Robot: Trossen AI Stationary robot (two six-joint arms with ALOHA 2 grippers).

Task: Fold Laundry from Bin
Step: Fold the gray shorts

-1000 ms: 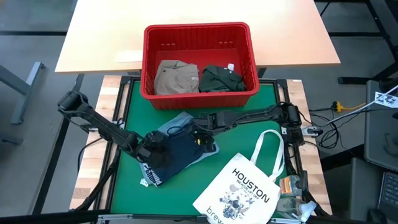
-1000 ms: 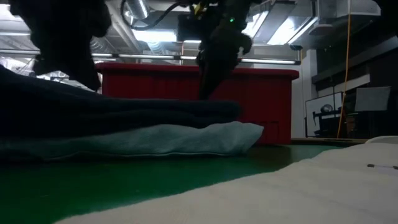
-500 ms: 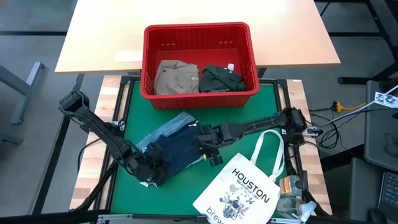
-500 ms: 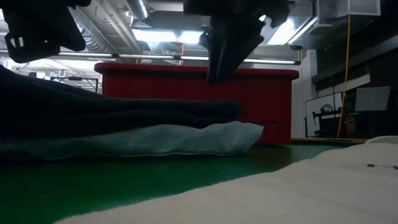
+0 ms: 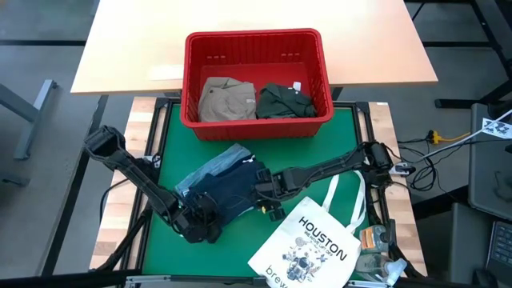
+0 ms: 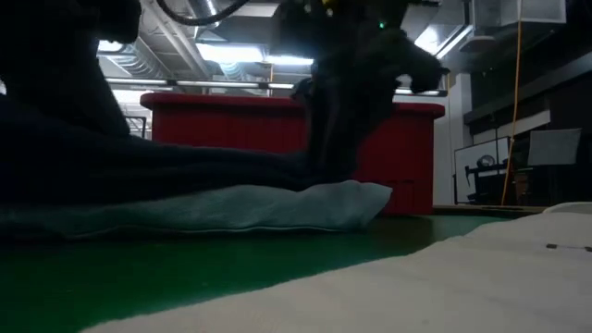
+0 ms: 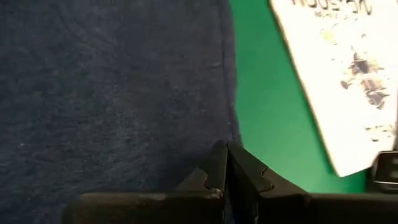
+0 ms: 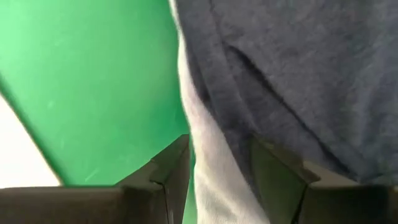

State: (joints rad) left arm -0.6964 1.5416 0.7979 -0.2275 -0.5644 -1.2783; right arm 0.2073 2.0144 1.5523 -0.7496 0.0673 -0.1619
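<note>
While both arms work the navy garment (image 5: 228, 192) on the green worktop (image 5: 164, 248), left end effector (image 7: 226, 163) pressed shut at the cloth's near corner, nothing visibly pinched. Right end effector (image 8: 214, 158) parted, straddling the edge where navy overlies the light blue denim (image 5: 216, 162). Soft, limp, light fabric, likely to sag and drag; best pinched at corners or hems. Beyond, khaki garment (image 5: 226, 99) and dark green garment (image 5: 282, 100) waiting in the red bin (image 5: 189, 76); tote bag (image 5: 314, 240) just beside.
</note>
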